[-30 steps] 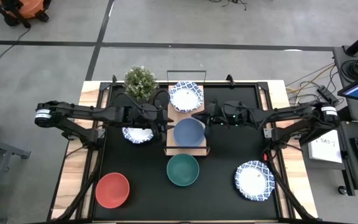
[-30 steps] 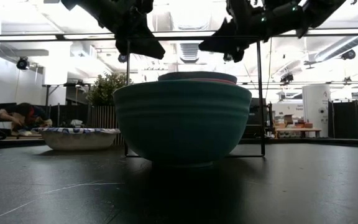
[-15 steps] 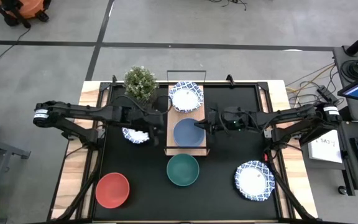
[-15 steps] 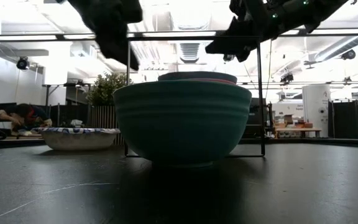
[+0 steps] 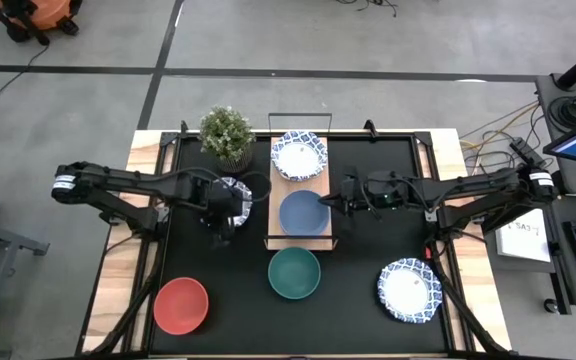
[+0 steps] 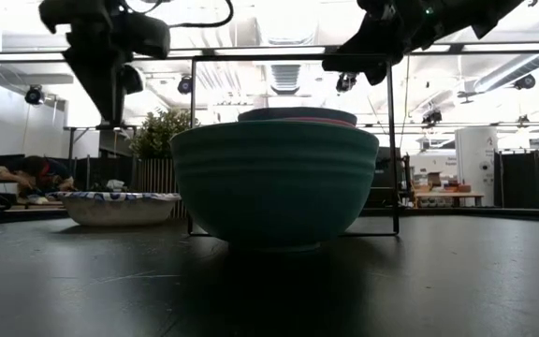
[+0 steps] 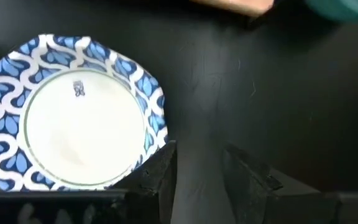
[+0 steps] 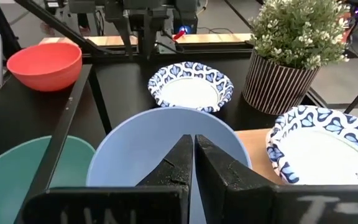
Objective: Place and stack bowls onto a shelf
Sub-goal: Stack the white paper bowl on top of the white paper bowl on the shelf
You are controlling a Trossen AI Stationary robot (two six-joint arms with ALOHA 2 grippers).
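A blue bowl (image 5: 304,212) sits nested in a pink bowl (image 6: 298,122) on the near half of the wooden shelf (image 5: 278,190). A blue-patterned bowl (image 5: 299,157) stands on the far half. My right gripper (image 8: 194,158), shut, hovers over the blue bowl's right rim, up near the wire frame's top bar (image 6: 288,57). My left gripper (image 7: 197,171), open and pointing down, hangs above the mat beside a second patterned bowl (image 7: 73,112), left of the shelf. On the mat rest a green bowl (image 5: 294,272), a red bowl (image 5: 181,305) and a third patterned bowl (image 5: 409,290).
A potted plant (image 5: 227,132) stands at the far edge, left of the shelf. The shelf's thin black wire frame rises around the board. The black mat (image 5: 368,250) lies bare between the green bowl and the right patterned bowl.
My left gripper has swung away from the shelf toward the table's near-left, turned to point straight down, and now hangs over the near side of the patterned bowl. My right gripper has drawn back slightly toward the table's right. No bowl has moved.
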